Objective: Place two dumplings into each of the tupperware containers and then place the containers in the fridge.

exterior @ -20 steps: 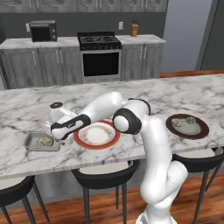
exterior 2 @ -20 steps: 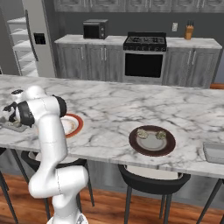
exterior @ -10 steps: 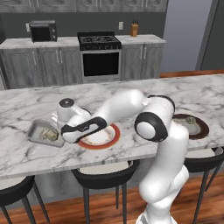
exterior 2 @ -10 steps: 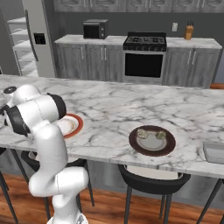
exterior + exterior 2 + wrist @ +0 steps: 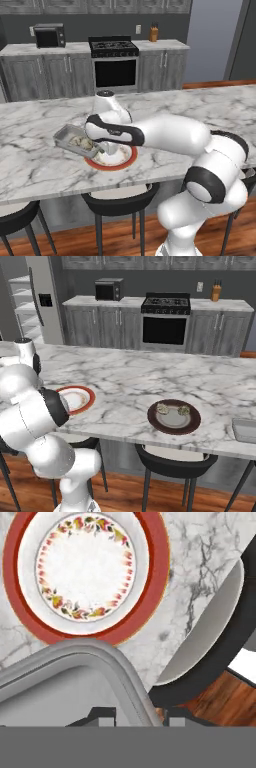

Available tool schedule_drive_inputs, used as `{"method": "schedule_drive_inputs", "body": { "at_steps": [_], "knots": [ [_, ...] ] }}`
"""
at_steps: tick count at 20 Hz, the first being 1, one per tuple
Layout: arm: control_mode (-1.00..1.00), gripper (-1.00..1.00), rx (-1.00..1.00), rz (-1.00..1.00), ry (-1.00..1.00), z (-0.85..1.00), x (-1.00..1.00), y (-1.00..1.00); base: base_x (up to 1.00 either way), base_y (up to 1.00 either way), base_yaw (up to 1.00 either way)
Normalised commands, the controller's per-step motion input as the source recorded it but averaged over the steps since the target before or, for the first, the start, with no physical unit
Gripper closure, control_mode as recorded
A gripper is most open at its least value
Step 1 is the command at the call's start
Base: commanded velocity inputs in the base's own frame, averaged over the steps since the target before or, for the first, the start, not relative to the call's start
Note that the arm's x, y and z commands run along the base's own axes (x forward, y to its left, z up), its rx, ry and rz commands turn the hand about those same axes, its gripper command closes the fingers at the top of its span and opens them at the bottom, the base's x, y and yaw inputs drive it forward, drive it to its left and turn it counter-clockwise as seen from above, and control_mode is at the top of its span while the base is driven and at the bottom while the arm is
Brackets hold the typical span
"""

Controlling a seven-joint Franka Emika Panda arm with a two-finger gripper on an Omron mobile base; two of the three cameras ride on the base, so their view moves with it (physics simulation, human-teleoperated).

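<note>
Marble worktop (image 5: 30,165) under study. Gripper (image 5: 134,714) is pinching, nearly closed, the flared rim of one translucent grey tupperware container (image 5: 75,142), which is tilting above the worktop and holding two mottled dumplings (image 5: 82,144). Red-rimmed plate (image 5: 119,158) is lying just beside it. Two more dumplings are sitting on a brown plate (image 5: 174,417); a second container (image 5: 245,429) is resting toward the right end.

— Lighting? 
— Even, moderately bright, diffuse; soft shadows lie under the desk (image 5: 35,165). 
— Picture quality? 
— Rendered, slightly soft and pixelated throughout; no glare, no edge distortion.
</note>
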Motion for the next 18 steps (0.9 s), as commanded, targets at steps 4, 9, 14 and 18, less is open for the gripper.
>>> {"method": "schedule_drive_inputs", "body": {
  "at_steps": [4,9,14,18],
  "knots": [
    [-1.00,1.00,0.04,-0.30,0.01,0.49,-0.43,-1.00,0.00,0.00,0.00],
    [-1.00,1.00,0.08,-0.22,-0.14,0.04,-0.58,-1.00,0.00,0.00,0.00],
    [-1.00,1.00,0.00,-0.30,-0.18,0.00,-0.54,-1.00,0.00,0.00,0.00],
    [-1.00,1.00,0.00,-0.28,-0.21,0.00,-0.58,-1.00,0.00,0.00,0.00]
  ]
}}
